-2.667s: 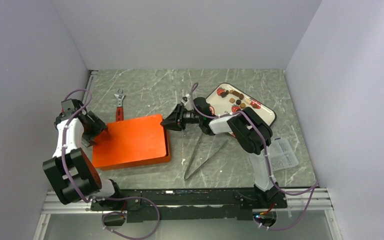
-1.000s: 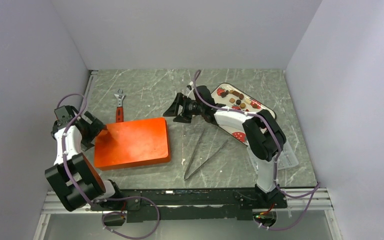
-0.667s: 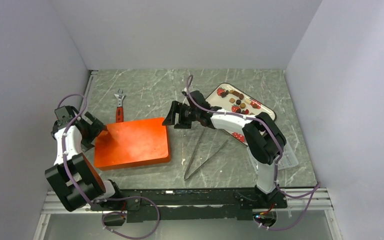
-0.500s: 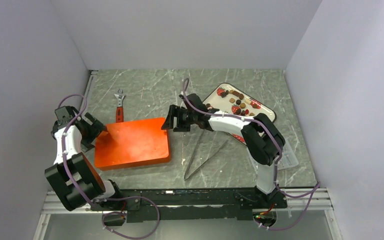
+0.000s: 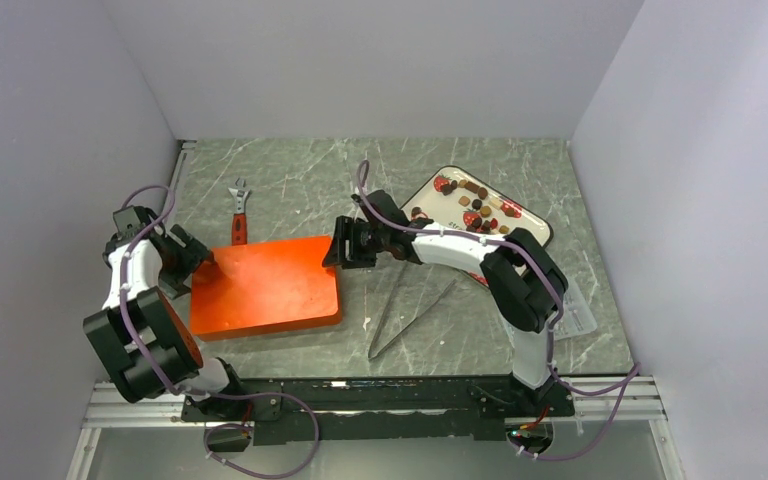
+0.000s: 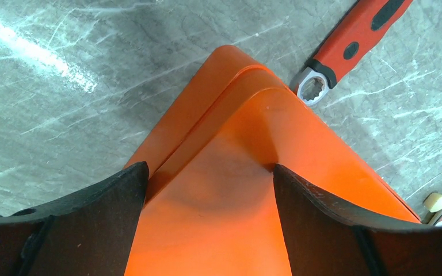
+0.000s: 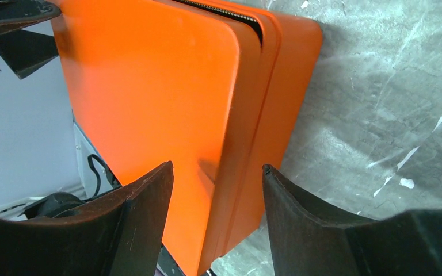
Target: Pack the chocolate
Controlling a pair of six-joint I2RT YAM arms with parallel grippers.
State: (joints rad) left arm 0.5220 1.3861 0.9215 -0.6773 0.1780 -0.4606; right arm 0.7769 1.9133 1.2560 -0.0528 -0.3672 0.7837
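The chocolate (image 5: 477, 200) is several small brown and tan pieces on a white tray (image 5: 530, 232) with strawberry prints, at the back right. A closed orange box (image 5: 265, 285) lies left of centre. My left gripper (image 5: 203, 262) is open at the box's far left corner. In the left wrist view its fingers (image 6: 63, 230) straddle the orange lid (image 6: 230, 190). My right gripper (image 5: 338, 246) is open at the box's far right corner. In the right wrist view (image 7: 217, 167) the box's edge (image 7: 265, 115) lies between the jaws.
Metal tongs (image 5: 410, 310) lie on the marble table between the box and the tray. A red-handled wrench (image 5: 239, 215) lies behind the box and also shows in the left wrist view (image 6: 351, 46). A clear plastic box (image 5: 570, 312) lies at the right.
My right gripper has moved slightly down at the box's far right corner. My left gripper has stayed at the box's left corner.
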